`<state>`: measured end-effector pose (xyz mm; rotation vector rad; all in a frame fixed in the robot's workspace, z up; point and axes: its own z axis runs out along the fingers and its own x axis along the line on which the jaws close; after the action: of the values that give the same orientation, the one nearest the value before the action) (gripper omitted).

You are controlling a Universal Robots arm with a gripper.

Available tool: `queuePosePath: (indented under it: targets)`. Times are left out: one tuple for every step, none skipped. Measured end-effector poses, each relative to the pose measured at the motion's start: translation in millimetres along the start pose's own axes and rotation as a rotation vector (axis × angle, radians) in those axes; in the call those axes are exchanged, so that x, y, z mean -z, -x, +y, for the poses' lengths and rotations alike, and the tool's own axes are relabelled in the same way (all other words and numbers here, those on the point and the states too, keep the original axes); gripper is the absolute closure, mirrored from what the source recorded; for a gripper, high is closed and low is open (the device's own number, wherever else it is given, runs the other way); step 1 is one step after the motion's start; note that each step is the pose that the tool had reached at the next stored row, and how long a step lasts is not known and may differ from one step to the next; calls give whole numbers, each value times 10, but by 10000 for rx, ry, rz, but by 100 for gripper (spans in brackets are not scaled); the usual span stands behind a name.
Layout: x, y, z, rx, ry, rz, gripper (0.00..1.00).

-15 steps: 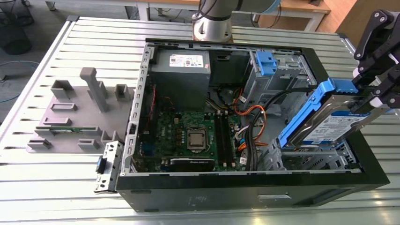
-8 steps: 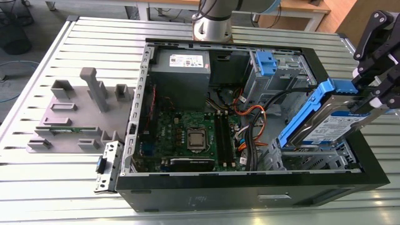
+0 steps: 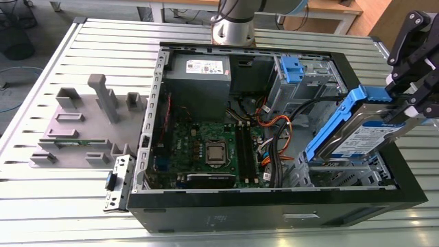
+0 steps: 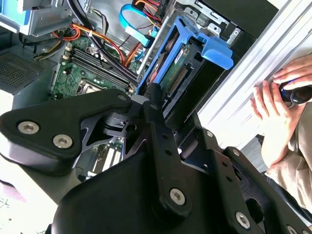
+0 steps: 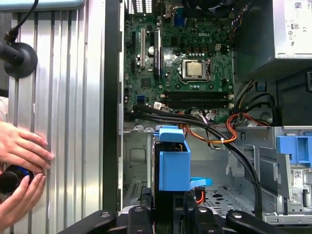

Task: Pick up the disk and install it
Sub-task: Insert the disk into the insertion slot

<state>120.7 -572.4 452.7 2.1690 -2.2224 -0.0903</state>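
Slatted metal table (image 3: 55,206), open computer case (image 3: 274,211) on it.
Exterior view: gripper (image 3: 409,103) clamped on the disk (image 3: 373,135), tilted above the case's bay. Second wrist view: blue frame (image 4: 214,48) just past the fingers (image 4: 155,112); first wrist view, likewise. Probably stiff, heavyish, shock-sensitive; best gripped by frame edges.

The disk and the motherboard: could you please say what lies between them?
In the first wrist view, black and orange cables cross between disk and motherboard.

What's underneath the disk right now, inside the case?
Below the tilted disk sits the perforated metal drive bay, with black cables beside it. The bay floor directly under the disk is covered, so whether it is free cannot be told.
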Motion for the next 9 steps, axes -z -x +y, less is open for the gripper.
queuePosePath:
  targets:
    - [-5, 0, 0, 0, 0, 0, 65]
    - [-13, 0, -1, -1, 0, 0, 65]
    - [-22, 0, -1, 0, 0, 2, 65]
    - [-30, 0, -2, 0, 0, 2, 65]
    - [-35, 0, -2, 0, 0, 1, 65]
    - [-35, 0, -2, -1, 0, 2, 65]
    - [-35, 0, -2, -1, 0, 3, 65]
    - [-38, 0, -3, 0, 0, 2, 65]
    - [-41, 0, -7, 1, 0, 0, 65]
